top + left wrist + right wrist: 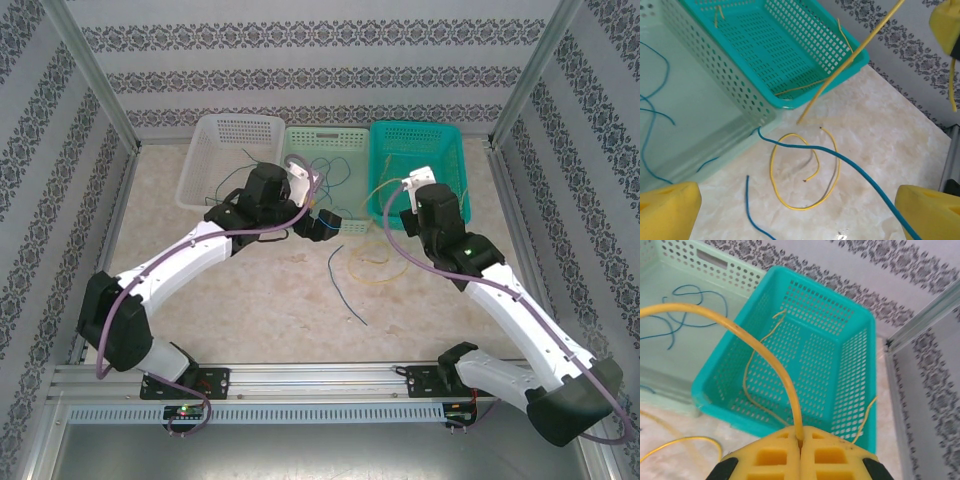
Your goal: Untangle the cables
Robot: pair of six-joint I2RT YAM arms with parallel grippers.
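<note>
Three baskets stood side by side along the far edge of the table (260,300): left basket (195,160), middle basket (325,130), right basket (420,127). Loose cables (661,116) lay in the middle basket; a single cable (747,375) lay in the right basket. On the table, before the middle and right baskets, lay a looped cable (772,165), with a long cable (860,172) to the left of it. The left gripper (322,225) hung before the middle basket, above the table. The right gripper (800,432), before the right basket, was clamped on an arching cable (765,347) that ran leftward and down toward the table.
</note>
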